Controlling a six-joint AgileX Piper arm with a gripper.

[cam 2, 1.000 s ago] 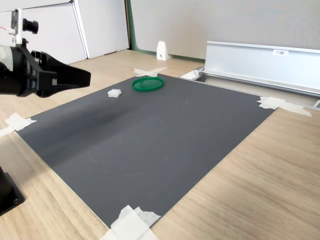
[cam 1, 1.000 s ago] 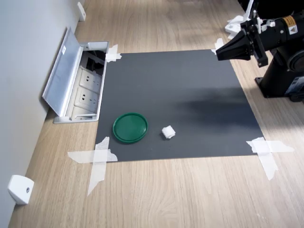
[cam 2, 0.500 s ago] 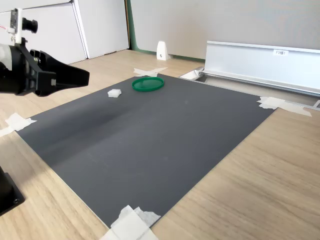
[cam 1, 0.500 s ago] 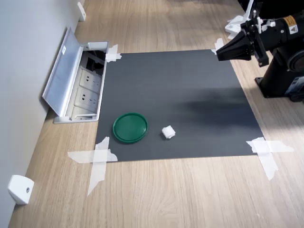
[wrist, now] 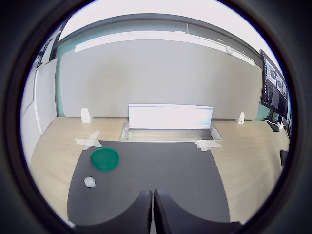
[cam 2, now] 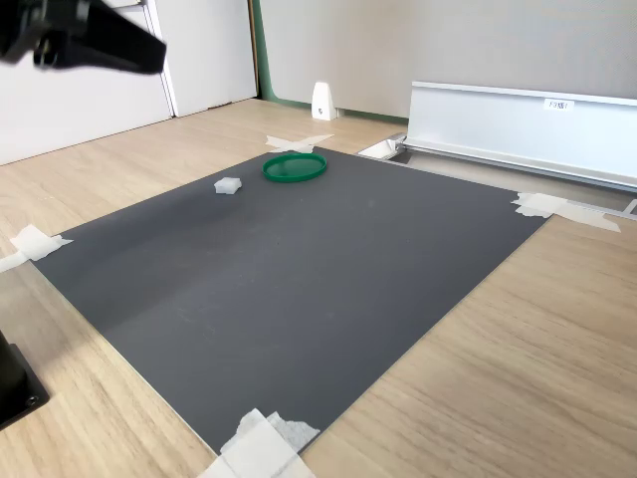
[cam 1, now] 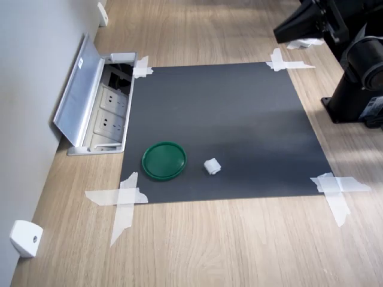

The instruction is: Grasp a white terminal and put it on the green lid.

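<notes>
A: In the first exterior view, where is the gripper?

B: High above the far corner of the black mat, well apart from the white terminal. The terminal lies on the mat just beside the green lid, not touching it, so I judge the grasp not yet begun.

A: And the wrist view?

B: The fingers are pressed together, holding nothing. Lid and terminal sit far ahead of the tips, off to one side, so reaching them calls for a long descent.

A: The second exterior view?

B: The gripper hangs well clear above the mat's near side, the terminal beyond it. Tape strips presumably pin the mat flat.
</notes>
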